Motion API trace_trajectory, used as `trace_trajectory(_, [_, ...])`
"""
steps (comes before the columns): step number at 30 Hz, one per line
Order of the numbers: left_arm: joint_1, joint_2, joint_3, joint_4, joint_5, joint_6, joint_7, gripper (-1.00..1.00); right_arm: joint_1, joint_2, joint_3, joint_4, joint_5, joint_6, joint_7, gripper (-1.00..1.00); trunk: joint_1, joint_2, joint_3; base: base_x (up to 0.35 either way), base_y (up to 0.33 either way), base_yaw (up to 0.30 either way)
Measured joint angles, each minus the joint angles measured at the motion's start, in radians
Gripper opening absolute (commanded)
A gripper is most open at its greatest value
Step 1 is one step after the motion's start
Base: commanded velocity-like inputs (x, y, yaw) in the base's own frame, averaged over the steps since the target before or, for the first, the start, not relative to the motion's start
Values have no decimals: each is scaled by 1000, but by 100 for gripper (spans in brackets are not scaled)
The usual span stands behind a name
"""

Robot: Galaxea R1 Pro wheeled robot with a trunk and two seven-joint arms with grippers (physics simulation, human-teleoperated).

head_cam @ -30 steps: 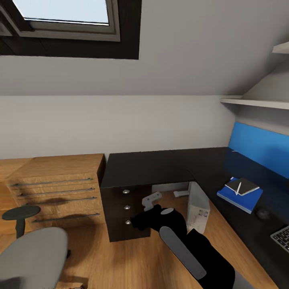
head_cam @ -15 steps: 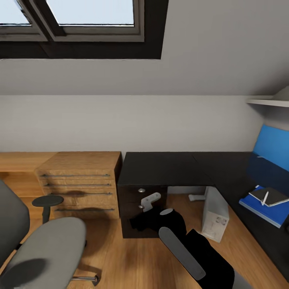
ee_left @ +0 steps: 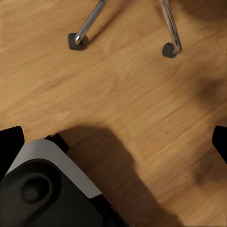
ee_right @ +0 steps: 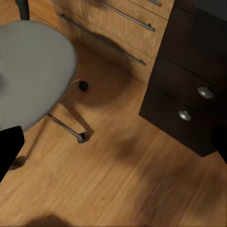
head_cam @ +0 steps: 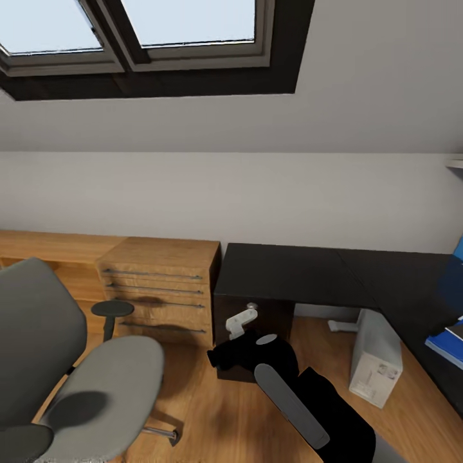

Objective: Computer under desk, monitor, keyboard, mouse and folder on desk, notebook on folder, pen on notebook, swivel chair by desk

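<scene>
A Galaxea R1 Pro faces the short wing of the L-shaped desk, whose glossy black top is bare on this side, with the computer standing upright on the wood floor beneath the desk's long wing, where the task wants it. To the left of the desk stands a wooden chest of drawers, and nearer the robot on that side is the grey swivel chair, well apart from the desk and not yet set beside it. A sliver of the blue folder shows on the desk's long wing at the picture's right edge. The right gripper looks down with its fingertips spread wide and nothing between them, toward the chair's seat and the desk's dark drawers; the left gripper, likewise parted and empty, hangs over the floor by the chair's chrome legs, apparently carried idle while the robot turns toward the chair.
</scene>
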Motion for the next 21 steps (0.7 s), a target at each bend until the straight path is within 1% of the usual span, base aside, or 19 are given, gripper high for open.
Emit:
trace_trajectory(11, [0,4,1,4,2,0,-4,100,0,0,0,0,0,0,1,100,0,0,0,0,0,278])
trace_trajectory(14, [0,4,0,13,1,-1,-6,100,0,5,3,0,-2,0,1,100,0,0,0,0,0,273])
trace_trajectory(15, [0,4,0,20,1,-2,-6,100,-1,8,18,0,-3,-1,1,100,0,0,0,0,0,203])
trace_trajectory(18, [0,4,0,22,2,-2,-7,100,-1,4,21,0,-1,0,0,100,0,0,-1,0,0,100])
trace_trajectory(21, [1,4,0,23,4,-2,-7,100,-1,6,21,6,1,-7,-4,100,0,0,-2,0,0,43])
